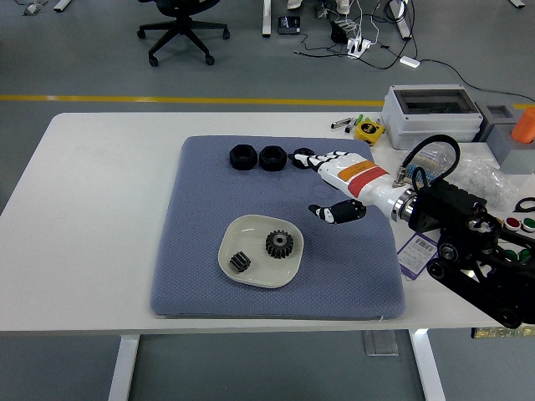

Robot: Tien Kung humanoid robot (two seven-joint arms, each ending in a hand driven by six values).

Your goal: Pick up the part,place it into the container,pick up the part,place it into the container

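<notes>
A cream shallow dish sits on the blue-grey mat. In it lie a large black gear and a small black gear. Three black nut-like parts stand in a row at the mat's far edge. My right hand, white with an orange band, is open and empty above the mat, right of the third black part and up and right of the dish. The left arm is out of view.
A grey box stands at the table's back right, with a yellow tape measure, bags of small parts and an orange object near it. Coloured buttons are at the right edge.
</notes>
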